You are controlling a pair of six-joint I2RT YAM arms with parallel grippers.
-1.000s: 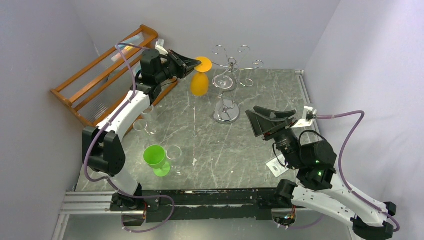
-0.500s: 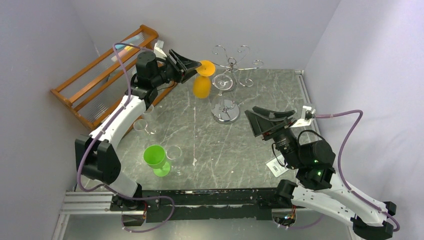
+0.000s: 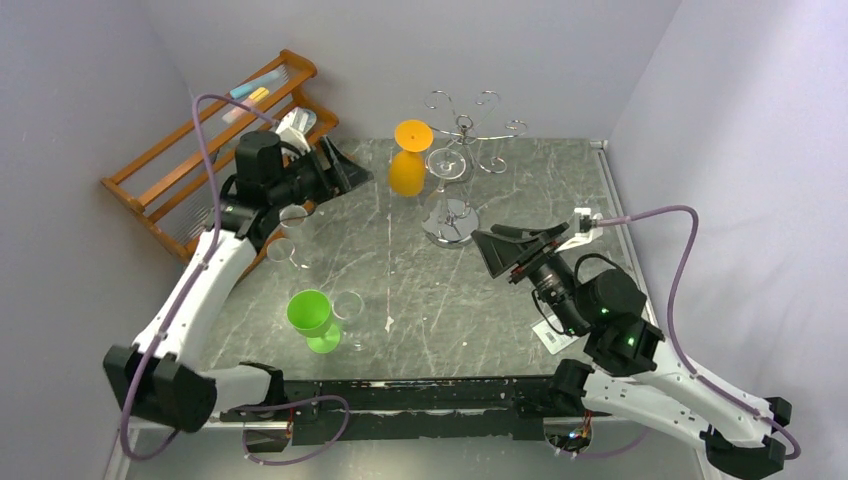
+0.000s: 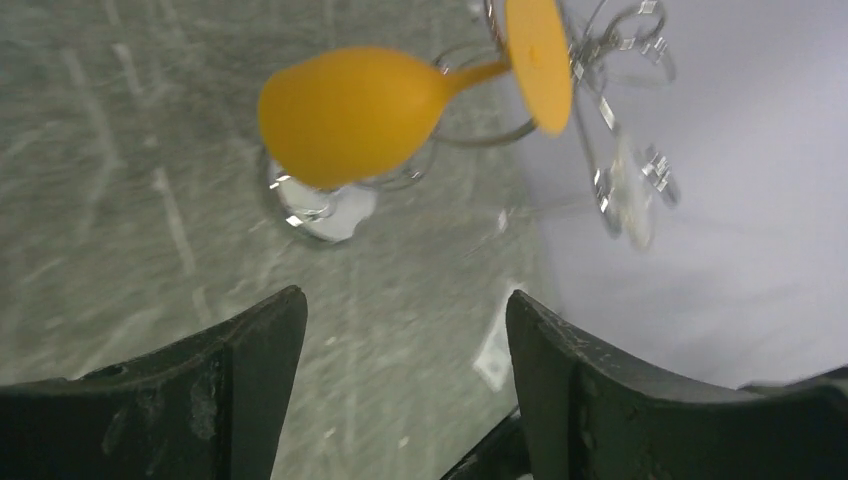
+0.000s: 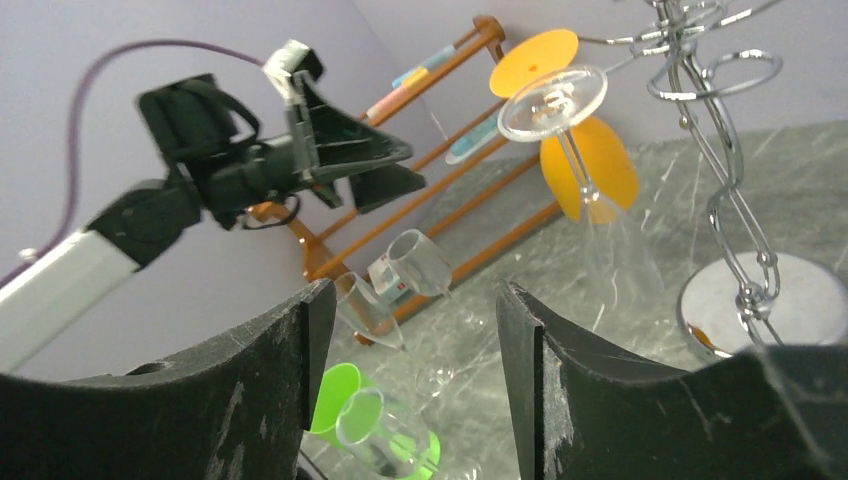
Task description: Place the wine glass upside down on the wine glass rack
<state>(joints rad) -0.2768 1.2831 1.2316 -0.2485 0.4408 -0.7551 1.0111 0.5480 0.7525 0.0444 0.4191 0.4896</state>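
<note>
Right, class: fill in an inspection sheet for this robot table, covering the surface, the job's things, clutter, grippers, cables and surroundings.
Surface: grey marbled table, with one white tag near the right arm.
Job's things: orange wine glass hangs upside down on the wire rack; a clear hanging glass is beside it.
Clutter: green cup; clear standing glasses close by.
Grippers: left gripper open, empty; right gripper open, empty.
Cables: purple cable on each arm, touching no glassware.
Surroundings: wooden shelf at rear left; plain walls.
</note>
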